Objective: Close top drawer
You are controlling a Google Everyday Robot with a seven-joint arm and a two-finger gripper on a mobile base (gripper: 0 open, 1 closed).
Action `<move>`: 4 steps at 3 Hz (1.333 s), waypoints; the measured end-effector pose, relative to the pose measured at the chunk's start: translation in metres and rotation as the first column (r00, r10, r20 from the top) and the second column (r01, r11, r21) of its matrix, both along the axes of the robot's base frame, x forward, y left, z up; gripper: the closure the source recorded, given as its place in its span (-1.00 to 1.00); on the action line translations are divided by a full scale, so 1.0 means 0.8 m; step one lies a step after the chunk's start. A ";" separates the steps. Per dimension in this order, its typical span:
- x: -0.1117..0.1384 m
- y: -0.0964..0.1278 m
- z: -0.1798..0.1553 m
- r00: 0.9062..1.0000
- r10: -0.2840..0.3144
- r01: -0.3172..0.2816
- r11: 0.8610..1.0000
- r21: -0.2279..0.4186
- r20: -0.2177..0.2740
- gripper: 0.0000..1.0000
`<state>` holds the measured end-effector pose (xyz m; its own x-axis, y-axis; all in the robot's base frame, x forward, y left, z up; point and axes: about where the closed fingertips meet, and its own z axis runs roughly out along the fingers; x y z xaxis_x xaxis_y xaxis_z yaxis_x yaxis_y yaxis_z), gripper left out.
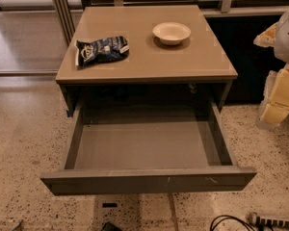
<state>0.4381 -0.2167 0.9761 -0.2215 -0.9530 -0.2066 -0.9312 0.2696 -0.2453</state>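
While the top drawer [147, 179] stands pulled out at lower centre, your end effector [278, 100] sits at the right edge, apart; it is open and empty.

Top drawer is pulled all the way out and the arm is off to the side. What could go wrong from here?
1. The gripper sits at the right edge, apart from the top drawer; pushing only the front's right end might skew it.
2. A hard shove may jolt the bowl and chip bag on top.
3. The floor cable at lower right could snag the robot.
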 end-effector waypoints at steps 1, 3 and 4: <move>0.000 0.000 0.000 1.000 0.000 0.000 1.000 0.000 0.000 -1.00; -0.039 0.019 -0.080 0.995 0.011 0.002 0.990 0.140 -0.095 -1.00; -0.051 0.040 -0.124 0.991 0.043 -0.018 0.981 0.191 -0.129 -0.63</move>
